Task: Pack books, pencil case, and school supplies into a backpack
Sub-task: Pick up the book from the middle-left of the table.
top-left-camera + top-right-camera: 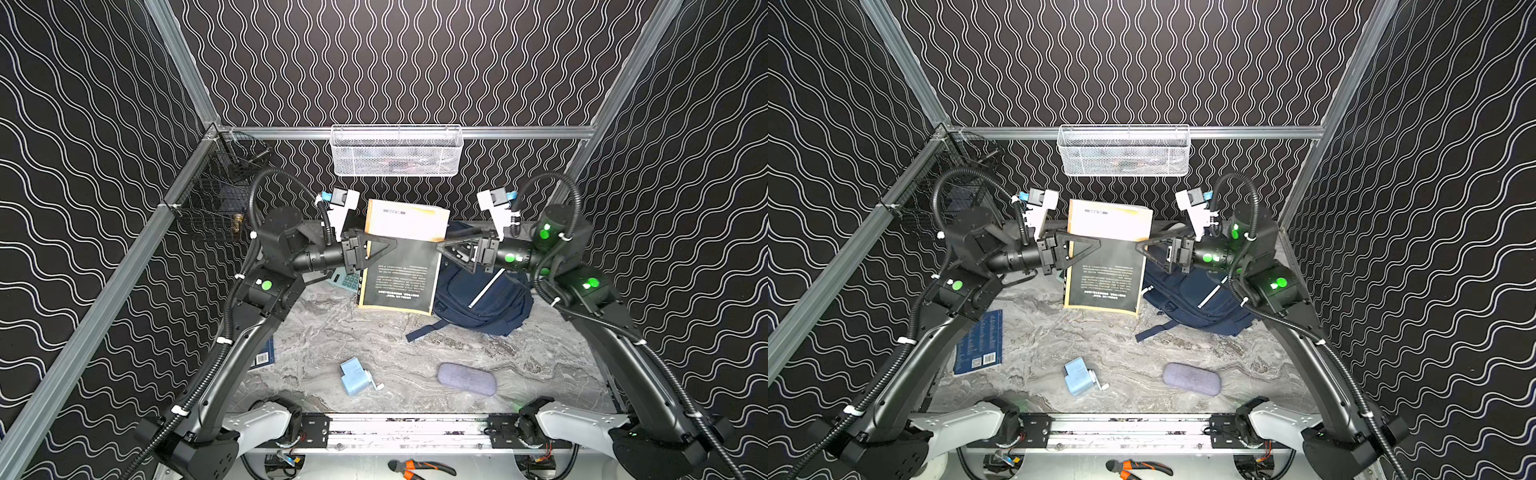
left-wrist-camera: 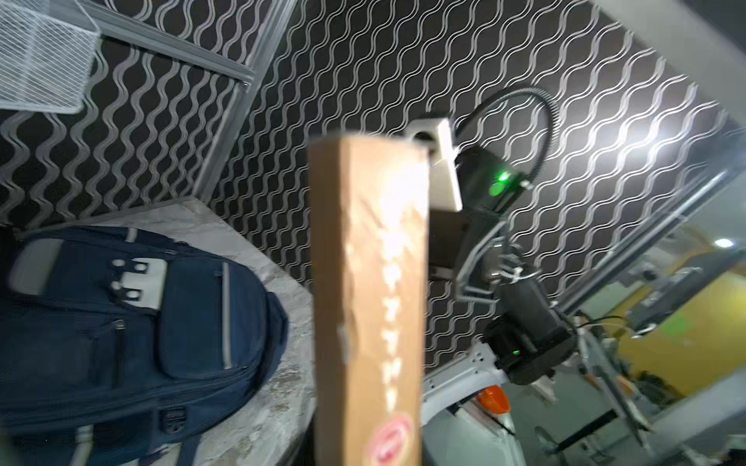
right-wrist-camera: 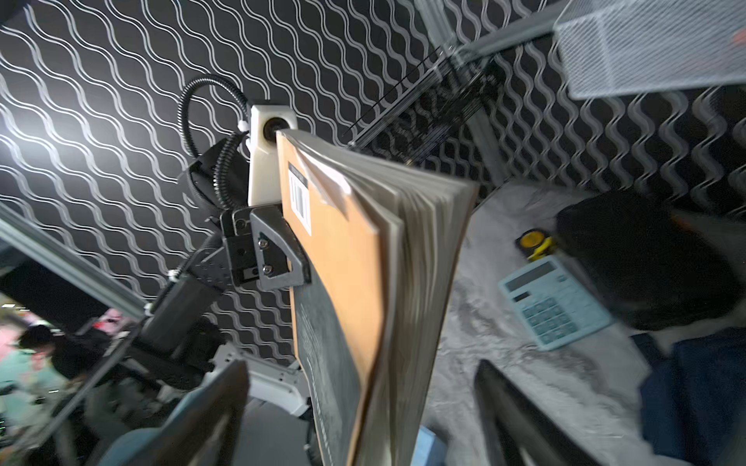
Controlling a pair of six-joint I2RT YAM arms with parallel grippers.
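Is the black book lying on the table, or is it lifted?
Lifted: the left gripper clamps the book by one edge, clear of the table.

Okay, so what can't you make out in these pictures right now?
Calculator: in a top view, mostly behind the left arm and black book.
Blue book: in a top view, largely under the left arm.
Backpack top end: behind the right hand and black book; open or zipped, unclear.
Mesh basket contents: blurred by the mesh.
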